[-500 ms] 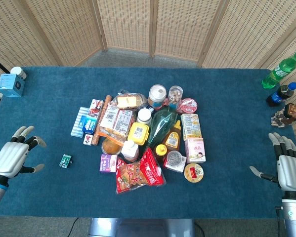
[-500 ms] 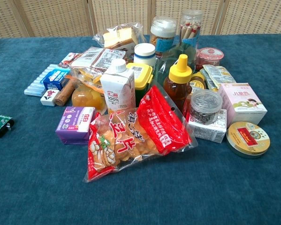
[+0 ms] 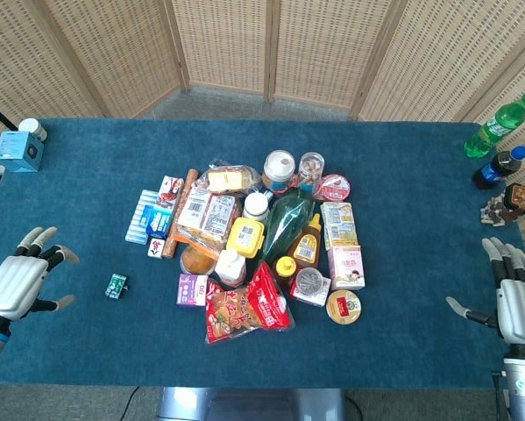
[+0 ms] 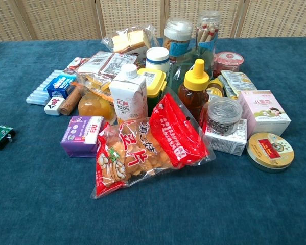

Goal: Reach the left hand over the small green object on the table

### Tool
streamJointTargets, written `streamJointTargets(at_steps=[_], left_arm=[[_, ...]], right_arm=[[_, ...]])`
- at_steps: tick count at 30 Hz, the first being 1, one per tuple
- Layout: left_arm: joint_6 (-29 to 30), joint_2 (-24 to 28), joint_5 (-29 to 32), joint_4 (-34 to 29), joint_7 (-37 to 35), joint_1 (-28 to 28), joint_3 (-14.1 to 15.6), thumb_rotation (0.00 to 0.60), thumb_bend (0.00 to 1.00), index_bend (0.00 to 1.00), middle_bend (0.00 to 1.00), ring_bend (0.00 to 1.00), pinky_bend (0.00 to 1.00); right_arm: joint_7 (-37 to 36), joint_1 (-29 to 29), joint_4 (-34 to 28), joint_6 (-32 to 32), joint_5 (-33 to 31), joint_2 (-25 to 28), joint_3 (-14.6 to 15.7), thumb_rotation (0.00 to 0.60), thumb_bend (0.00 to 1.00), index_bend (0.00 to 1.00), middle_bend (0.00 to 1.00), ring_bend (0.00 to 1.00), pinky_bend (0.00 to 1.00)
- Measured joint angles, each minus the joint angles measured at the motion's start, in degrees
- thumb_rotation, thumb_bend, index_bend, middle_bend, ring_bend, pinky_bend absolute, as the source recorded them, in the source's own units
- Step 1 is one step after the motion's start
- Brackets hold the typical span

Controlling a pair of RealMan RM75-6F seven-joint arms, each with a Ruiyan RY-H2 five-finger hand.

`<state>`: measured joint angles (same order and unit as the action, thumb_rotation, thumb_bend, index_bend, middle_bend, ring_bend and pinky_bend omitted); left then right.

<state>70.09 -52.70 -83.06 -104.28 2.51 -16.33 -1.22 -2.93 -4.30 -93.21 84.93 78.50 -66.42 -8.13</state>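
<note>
The small green object [image 3: 116,285] lies alone on the blue cloth, left of the pile of groceries; the chest view shows it as a little green circuit board [image 4: 1,136] at the far left edge. My left hand [image 3: 18,281] hovers at the table's left edge, well to the left of the object, fingers spread and holding nothing. At the right edge my right hand [image 3: 514,298] is likewise open and empty. Neither hand appears in the chest view.
A pile of groceries fills the table centre: a red snack bag [image 3: 244,307], a purple box [image 3: 192,289], a milk carton [image 4: 130,97], a honey bottle [image 4: 195,92]. A blue box [image 3: 18,151] stands back left, drink bottles [image 3: 500,145] back right.
My left hand has drifted slightly left and down, a little further from the green object. The right hand has shifted a little to the right and down.
</note>
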Motion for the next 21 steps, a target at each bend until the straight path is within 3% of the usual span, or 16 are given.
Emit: streamJointTargets(at_steps=[13, 21], left_arm=[[-3.27, -4.43, 1.63, 3.73, 6.14, -0.99, 1.00, 0.600, 0.21, 0.23, 0.26, 0.03, 0.00], [-5.45, -10.08, 1.80, 7.73, 8.00, -1.65, 2.06, 0.600, 0.21, 0.23, 0.25, 0.02, 0.00]], right_arm=[[1.47, 0.09, -1.31, 0.17, 0.15, 0.34, -0.05, 0.496, 0.00, 0.00, 0.00, 0.00, 0.00], [1.87, 0.11, -1.69, 0.25, 0.00, 0.53, -0.22, 0.493, 0.00, 0.00, 0.00, 0.00, 0.00]])
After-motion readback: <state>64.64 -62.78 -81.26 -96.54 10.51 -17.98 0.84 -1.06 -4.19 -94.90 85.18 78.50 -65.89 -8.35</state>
